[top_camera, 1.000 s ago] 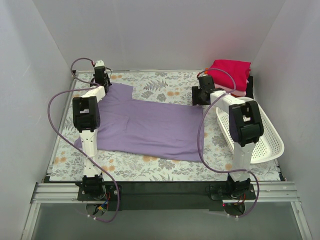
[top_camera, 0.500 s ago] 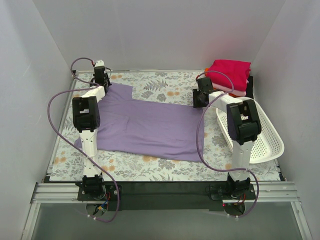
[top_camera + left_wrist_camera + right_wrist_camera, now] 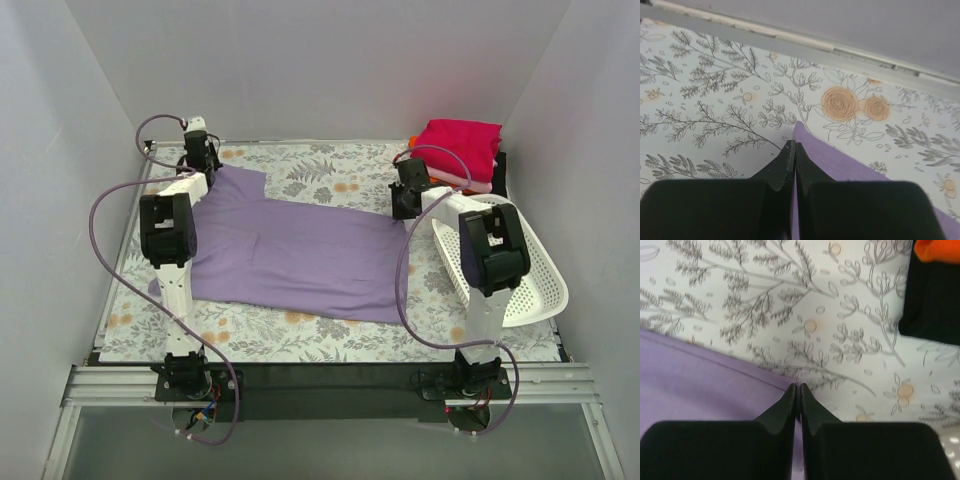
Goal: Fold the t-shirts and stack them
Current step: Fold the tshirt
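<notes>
Both claws are pinching shut on the far edge of the lavender t-shirt (image 3: 300, 250), the left gripper (image 3: 792, 145) at 10 o'clock and the right gripper (image 3: 797, 386) at 2, so they should be lifting level and together, carrying that edge toward 6 o'clock. The shirt is lying flat on the table (image 3: 330, 175), its long axis running 9 to 3, with the sleeves apparently pointing toward 9.

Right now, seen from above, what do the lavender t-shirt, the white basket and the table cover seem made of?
Lavender t-shirt: soft matte cloth, perhaps cotton knit; it lies limp with shallow wrinkles and a stitched hem.
White lattice basket: likely moulded plastic, smooth; stiff open-grid walls hold their shape.
Floral table cover: flat printed sheet, cloth or vinyl; I cannot tell which.
</notes>
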Motion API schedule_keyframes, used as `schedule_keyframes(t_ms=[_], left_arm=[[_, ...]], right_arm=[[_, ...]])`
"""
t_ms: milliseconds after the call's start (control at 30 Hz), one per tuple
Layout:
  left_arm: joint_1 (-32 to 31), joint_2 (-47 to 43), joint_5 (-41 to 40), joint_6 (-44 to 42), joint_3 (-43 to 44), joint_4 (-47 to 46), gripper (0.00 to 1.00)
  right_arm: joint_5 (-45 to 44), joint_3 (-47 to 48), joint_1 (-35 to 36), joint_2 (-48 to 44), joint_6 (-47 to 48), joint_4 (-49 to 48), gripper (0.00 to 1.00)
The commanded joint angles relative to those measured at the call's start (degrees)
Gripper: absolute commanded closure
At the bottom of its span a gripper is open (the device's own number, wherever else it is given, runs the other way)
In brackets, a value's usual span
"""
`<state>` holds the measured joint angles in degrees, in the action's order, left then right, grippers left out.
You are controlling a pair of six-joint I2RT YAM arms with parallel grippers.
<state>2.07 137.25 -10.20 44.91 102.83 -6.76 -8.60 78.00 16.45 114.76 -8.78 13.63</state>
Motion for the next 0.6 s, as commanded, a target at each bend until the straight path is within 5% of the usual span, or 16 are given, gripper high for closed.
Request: schedule_keyframes(t_ms=[0, 567], left_arm=[[0.31, -8.75, 1.84, 1.41, -1.83, -4.48, 1.00], [0.83, -19.03, 4.57, 6.15, -15.54, -7.56, 1.00]], right_arm=[[2.27, -3.11, -0.28, -7.60, 0.78, -0.35, 0.99], [6.67, -16.90, 3.41, -21.76, -0.28, -1.06, 0.99]])
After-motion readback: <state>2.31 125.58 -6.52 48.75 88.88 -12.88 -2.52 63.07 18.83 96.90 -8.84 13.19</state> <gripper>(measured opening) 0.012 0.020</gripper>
